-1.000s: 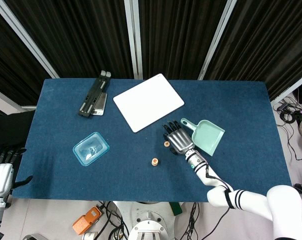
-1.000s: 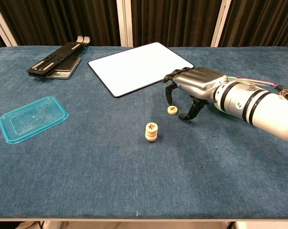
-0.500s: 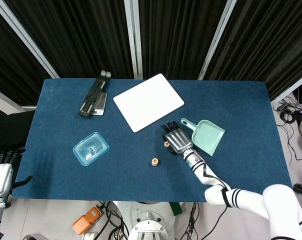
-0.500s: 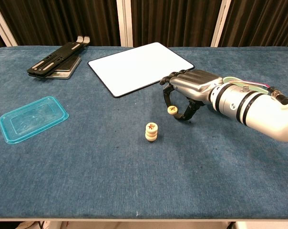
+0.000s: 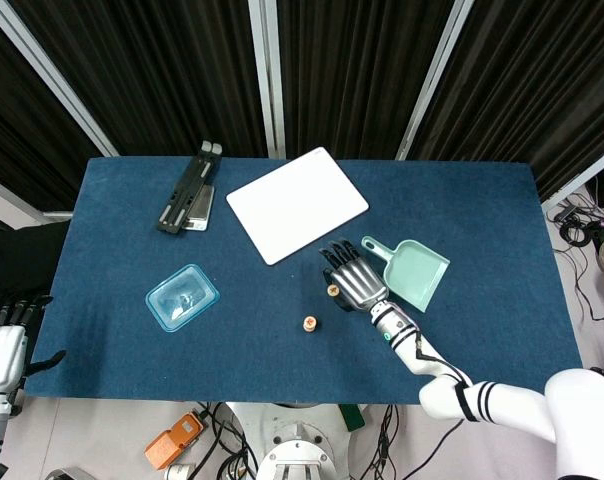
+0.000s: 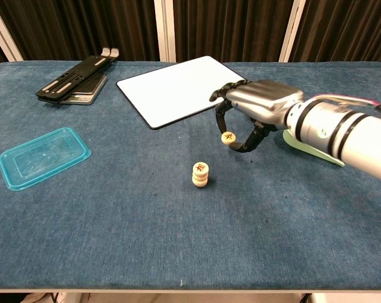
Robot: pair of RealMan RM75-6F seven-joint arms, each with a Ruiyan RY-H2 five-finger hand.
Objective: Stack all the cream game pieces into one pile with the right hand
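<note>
the blue table (image 5: 502,230) carries everything here, and places below are given relative to the white board (image 5: 297,204) lying near its far middle. the right arm (image 6: 348,129) reaches in from the near right corner, ending just in front of the board's near right corner. the green dustpan (image 5: 414,273) lies to the right of the board and nearer the robot, partly behind that arm in the chest view. the black folding stand (image 5: 187,187) rests to the left of the board, on a small silver device. the clear blue lid (image 5: 182,296) lies in front and left of the board. the right hand (image 6: 257,110) hangs above the cloth just in front of the board's right corner, its fingertips (image 6: 223,126) curled down and pinching 1 cream game piece (image 6: 228,137), which is lifted off the cloth. the pile of 3 cream pieces (image 6: 200,174) stands a little nearer the robot, apart from the hand. the left hand (image 5: 2,350) sits far to the left, off the table's near left corner; whether its fingers are spread or closed cannot be told.
</note>
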